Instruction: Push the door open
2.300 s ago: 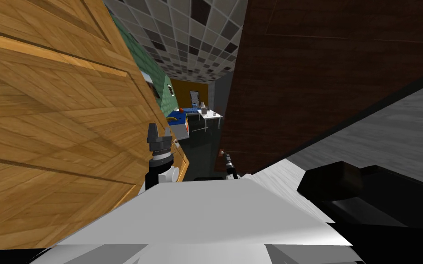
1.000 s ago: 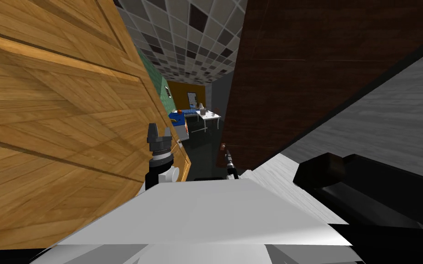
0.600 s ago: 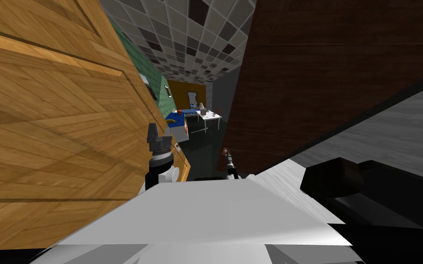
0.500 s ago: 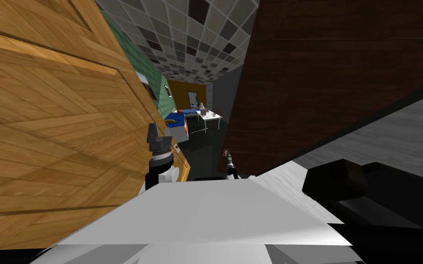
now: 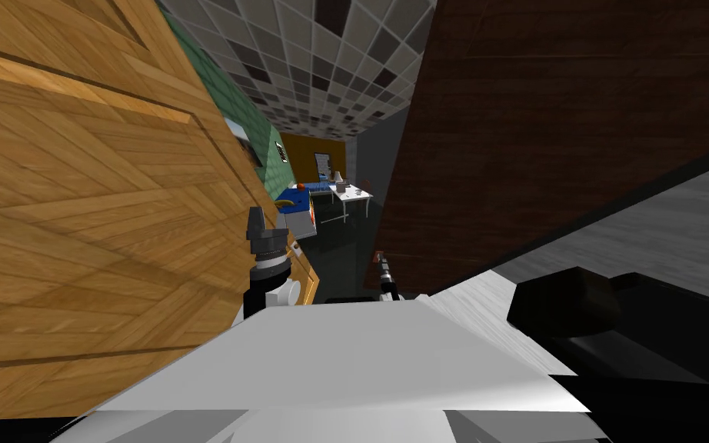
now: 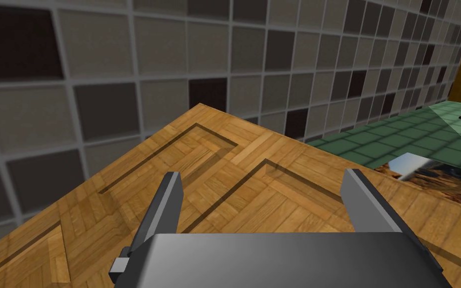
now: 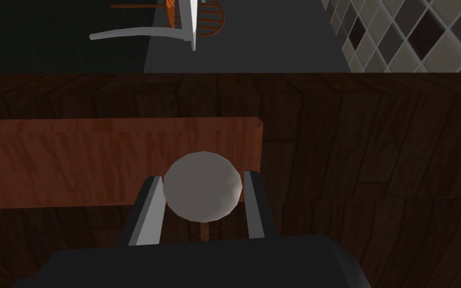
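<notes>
The dark brown door [image 5: 560, 115] takes the upper right of the head view, its edge slanting down toward the centre; the right gripper [image 5: 381, 265] sits small at the foot of that edge, just above the tip of the chest. In the right wrist view the right gripper [image 7: 203, 177] has its two fingers [image 7: 149, 210] pressed against the sides of a round grey knob [image 7: 203, 186]; the knob stands out from a reddish-brown plate [image 7: 74, 160] set on the dark brown door [image 7: 374, 150].

A light wooden door [image 5: 76, 192] with recessed panels covers the left half of the head view; the left gripper [image 5: 264, 223] rises in front of its right edge, left of centre. In the left wrist view the left gripper [image 6: 262, 174] has its fingers [image 6: 167, 205] wide apart and holds nothing; the light wooden door [image 6: 224, 165] lies beyond them.

Between the two doors, in the upper middle of the head view, a grey checked tiled ceiling [image 5: 322, 61] shows; below it stand an orange wall [image 5: 307, 158] and a small white table [image 5: 351, 194].
</notes>
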